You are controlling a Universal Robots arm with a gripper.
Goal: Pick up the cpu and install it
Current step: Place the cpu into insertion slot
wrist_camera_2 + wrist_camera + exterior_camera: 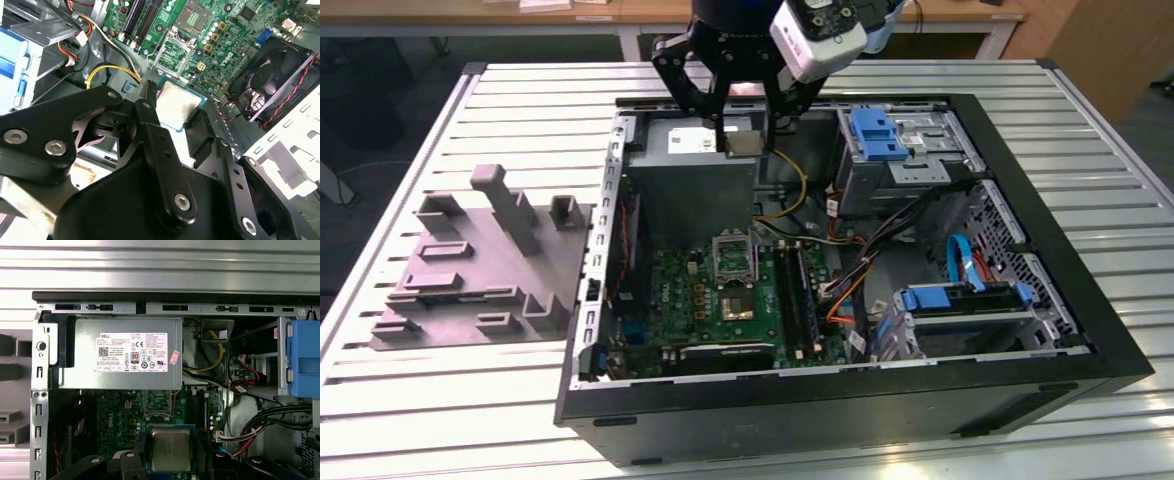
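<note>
Single black two-finger gripper (744,138) sits at top centre of the exterior view, over the rear of the open black desktop computer case (1067,330). Jaws are closed down to chip width and clamp the cpu (171,450), a small flat square chip with a pale silvery-grey metal top. In both wrist views a black finger (146,107) presses on each of two opposite edges. The chip is held level, metal face up, clear of everything underneath. It is square, so no long axis to speak of. In the exterior view it hangs just above the grey metal power supply box (683,185), not over the board. Key relation: the square cpu socket (738,303), metal frame hinged open, sits on the green motherboard (687,300) lower in the exterior frame than the gripper. It is nearly straight below in the picture and well apart from the gripper, deeper inside the case. The socket looks empty, so my judgement is picked up but not installed. Large grey moulded tray with raised blocks (480,270) lies on the slatted metal table (400,390) at the exterior view's left, outside the case. Blue drive brackets (874,132) and a bundle of cables (907,255) sit toward the exterior view's right, away from the socket. Black case fan (272,75) is near the board edge.
</note>
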